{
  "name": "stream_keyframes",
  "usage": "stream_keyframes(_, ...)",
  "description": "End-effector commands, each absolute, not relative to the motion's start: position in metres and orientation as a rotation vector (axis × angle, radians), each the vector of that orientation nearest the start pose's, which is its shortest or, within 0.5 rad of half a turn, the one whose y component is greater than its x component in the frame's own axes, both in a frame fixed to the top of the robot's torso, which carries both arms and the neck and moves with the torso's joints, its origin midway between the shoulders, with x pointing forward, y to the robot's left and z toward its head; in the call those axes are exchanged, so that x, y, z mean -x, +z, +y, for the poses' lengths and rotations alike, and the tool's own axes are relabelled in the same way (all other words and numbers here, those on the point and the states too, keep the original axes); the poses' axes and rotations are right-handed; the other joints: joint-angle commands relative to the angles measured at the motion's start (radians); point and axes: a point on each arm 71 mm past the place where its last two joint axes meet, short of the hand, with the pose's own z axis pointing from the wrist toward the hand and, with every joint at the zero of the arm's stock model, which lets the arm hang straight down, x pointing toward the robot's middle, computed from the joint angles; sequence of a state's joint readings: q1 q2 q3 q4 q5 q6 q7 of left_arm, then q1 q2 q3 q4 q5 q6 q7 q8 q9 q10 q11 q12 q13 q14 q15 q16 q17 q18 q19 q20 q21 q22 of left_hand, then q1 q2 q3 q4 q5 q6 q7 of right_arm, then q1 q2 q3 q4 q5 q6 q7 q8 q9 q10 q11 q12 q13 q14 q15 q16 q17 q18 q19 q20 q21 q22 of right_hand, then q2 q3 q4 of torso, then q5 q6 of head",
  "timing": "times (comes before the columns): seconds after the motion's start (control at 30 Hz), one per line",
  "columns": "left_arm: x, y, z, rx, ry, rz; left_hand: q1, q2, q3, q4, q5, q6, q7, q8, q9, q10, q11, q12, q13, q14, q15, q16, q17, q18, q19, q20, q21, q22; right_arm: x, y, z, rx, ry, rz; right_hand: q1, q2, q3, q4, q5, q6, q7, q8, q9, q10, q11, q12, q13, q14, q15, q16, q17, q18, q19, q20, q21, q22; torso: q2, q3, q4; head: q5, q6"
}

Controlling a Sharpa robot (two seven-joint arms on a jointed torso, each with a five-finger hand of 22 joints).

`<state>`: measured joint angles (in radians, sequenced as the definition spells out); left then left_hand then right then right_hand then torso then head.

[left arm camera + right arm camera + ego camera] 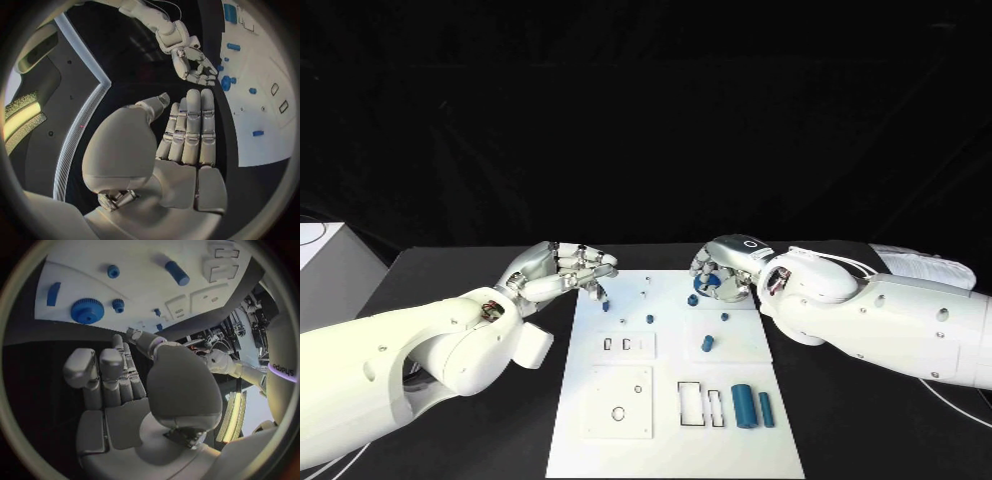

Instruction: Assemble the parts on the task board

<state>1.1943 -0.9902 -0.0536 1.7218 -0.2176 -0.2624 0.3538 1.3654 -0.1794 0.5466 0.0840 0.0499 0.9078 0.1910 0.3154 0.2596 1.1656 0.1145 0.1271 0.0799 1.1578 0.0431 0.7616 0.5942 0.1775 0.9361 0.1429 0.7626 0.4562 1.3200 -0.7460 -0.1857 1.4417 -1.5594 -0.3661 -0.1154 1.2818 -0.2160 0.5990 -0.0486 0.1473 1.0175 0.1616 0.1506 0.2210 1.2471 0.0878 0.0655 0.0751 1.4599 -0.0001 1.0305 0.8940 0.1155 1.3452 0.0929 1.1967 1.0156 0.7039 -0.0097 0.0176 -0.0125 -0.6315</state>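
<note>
Barely started, I reckoned: blue parts (708, 344) lay loose across the board (675, 420), a gear (87, 311) at its far edge. Left hand (567, 272) and right hand (727, 268) were empty, fingers apart.

Robot test bench in a lab

A black table (473, 265) under a black backdrop carries a white task board (675, 445) with small blue parts (747, 405) toward 5 o'clock, two white robot arms reaching in, and a white box (326, 262) at 9 o'clock.
</note>
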Motion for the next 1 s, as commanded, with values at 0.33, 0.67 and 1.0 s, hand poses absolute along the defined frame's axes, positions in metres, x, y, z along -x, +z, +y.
stream_keyframes(0.33,-0.44,-0.165,0.209,0.847,-1.602,1.595,-0.021,-0.001,0.004,0.001,0.002,-0.009,0.0,0.004,0.002,-0.002,0.005,-0.006,0.002,0.0,0.003,0.01,0.005,0.002,-0.01,0.001,0.01,0.005,-0.504,-0.189,-0.171,0.404,0.443,1.627,-0.012,-0.026,-0.002,0.018,-0.003,-0.015,0.002,-0.011,0.006,-0.033,0.005,-0.005,-0.006,0.009,0.006,0.038,0.029,-0.014,0.006,0.005,0.017,0.022,0.023,-0.0003,0.0065,-0.005,-0.006)
stream_keyframes(0.67,-0.44,-0.164,0.21,0.849,-1.604,1.594,-0.025,-0.001,0.005,0.001,0.002,-0.011,0.001,0.003,0.003,-0.003,0.006,-0.007,0.002,-0.001,0.003,0.013,0.006,0.002,-0.012,0.002,0.012,0.007,-0.505,-0.195,-0.168,0.412,0.423,1.636,-0.022,-0.035,-0.011,0.03,-0.005,-0.014,0.0,-0.01,0.012,-0.063,0.008,-0.006,-0.007,0.001,0.009,0.043,0.025,-0.012,-0.002,0.008,0.014,0.018,0.033,0.001,0.0085,-0.006,-0.008)
stream_keyframes(1.0,-0.44,-0.163,0.21,0.847,-1.606,1.592,-0.027,0.0,0.006,0.001,0.002,-0.012,0.001,0.003,0.003,-0.004,0.006,-0.008,0.002,-0.001,0.004,0.014,0.007,0.002,-0.013,0.002,0.014,0.008,-0.505,-0.197,-0.165,0.419,0.424,1.649,-0.023,-0.03,-0.012,0.038,-0.001,-0.009,0.0,-0.007,0.015,-0.066,0.008,-0.003,-0.005,0.002,0.01,0.056,0.038,-0.015,0.002,0.009,0.024,0.033,0.039,0.0014,0.0095,-0.005,-0.006)
